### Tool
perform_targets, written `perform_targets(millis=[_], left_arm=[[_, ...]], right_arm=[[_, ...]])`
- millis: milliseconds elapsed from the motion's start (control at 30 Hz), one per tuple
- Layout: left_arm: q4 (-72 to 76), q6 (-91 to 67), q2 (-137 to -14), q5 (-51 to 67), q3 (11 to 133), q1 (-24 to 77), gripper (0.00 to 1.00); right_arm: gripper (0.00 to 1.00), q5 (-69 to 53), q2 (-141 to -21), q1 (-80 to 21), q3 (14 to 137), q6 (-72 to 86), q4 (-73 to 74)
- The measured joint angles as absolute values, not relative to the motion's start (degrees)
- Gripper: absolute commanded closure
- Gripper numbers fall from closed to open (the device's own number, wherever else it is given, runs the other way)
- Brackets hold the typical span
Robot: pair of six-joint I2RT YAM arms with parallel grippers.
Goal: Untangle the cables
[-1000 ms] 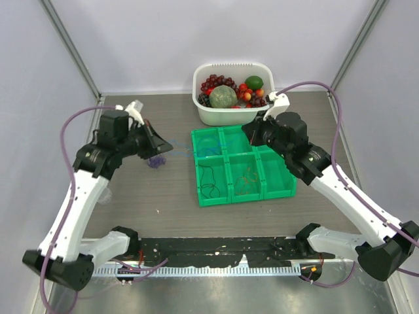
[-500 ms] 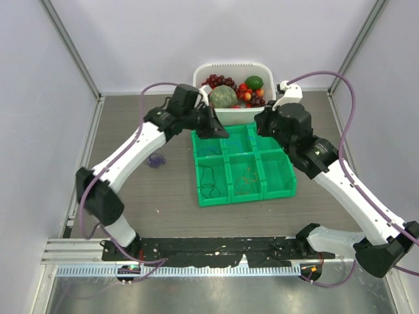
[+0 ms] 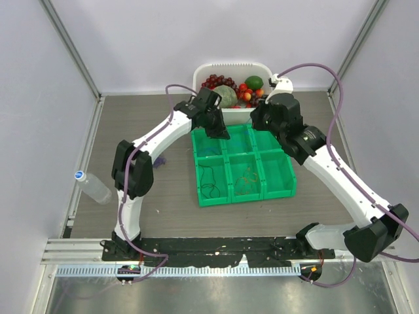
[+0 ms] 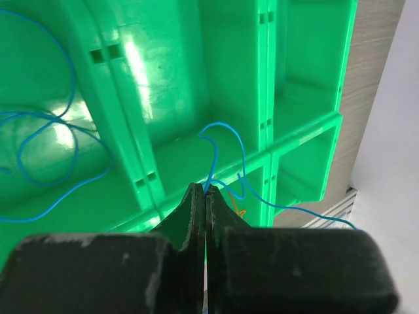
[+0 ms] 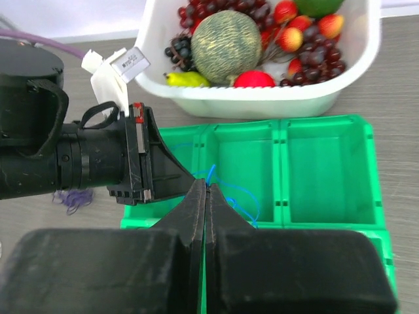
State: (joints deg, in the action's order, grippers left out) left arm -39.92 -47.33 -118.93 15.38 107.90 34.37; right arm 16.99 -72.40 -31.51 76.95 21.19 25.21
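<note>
Presently, item by item:

- **Left gripper** (image 4: 205, 190): fingers clenched on the thin blue cable (image 4: 215, 157). It is reached across to the far left corner of the green plastic six-compartment tray (image 3: 242, 198).
- **Right gripper** (image 5: 205, 183): fingers pressed together, with the same blue cable emerging at their tips, so it appears pinched there too. It hangs above the tray's far row, just beside the left gripper.
- **Blue cable:** runs in loose loops through the far compartments, between and below the two sets of fingers. Two grips close together on one cord suggest the purpose is to draw a short length apart and open a loop.
- **Thin black cable** (image 3: 209, 180): lies alone in the near left compartment.
- **Thin orange cable** (image 3: 247, 178): lies alone in the near middle compartment. One cord per compartment suggests these two are already sorted.
- **Small purple cable tangle** (image 5: 77, 198): on the wooden table, left of the tray and apart from the others.
- **White plastic tub of fruit** (image 3: 232, 116): just beyond the tray's far edge, not involved.
- **Clear plastic bottle with blue cap** (image 3: 91, 188): lying at the table's left edge, well apart.
</note>
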Motion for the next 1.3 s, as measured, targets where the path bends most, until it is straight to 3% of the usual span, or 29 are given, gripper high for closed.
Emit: perform_targets(millis=[233,433,667,800,967,1133,1300], left_arm=[[-36.7,-48.2,-107.6,12.5,94.5,29.3,0.98],[-34.9,-49.6,-102.5,12.4,89.3,23.6,0.72],[-41.4,-46.6,-110.7,12.5,95.5,24.3,0.4],[-44.2,-44.1,-108.2,8.8,93.7,24.4,0.3],[-44.8,-41.7,-90.8,6.0,80.4,20.9,0.22],[-46.0,-40.8,-74.8,3.5,69.8,14.7,0.22],[-48.0,-39.7,-72.9,2.6,65.0,12.9,0.23]], right_arm=[[1.0,6.2,-75.2,-31.5,76.6,23.2,20.1],[0.99,-0.9,-79.1,-31.5,76.0,26.7,13.5],[0.99,-3.6,-88.9,-31.5,75.3,29.1,8.6],[0.99,-3.7,-95.5,-31.7,76.6,29.5,10.4],[0.99,-4.4,-102.5,-32.5,81.0,29.9,13.9],[0.73,-4.6,-110.2,-35.4,87.6,28.8,18.7],[0.49,-3.3,-114.5,-37.2,92.4,26.2,24.9]])
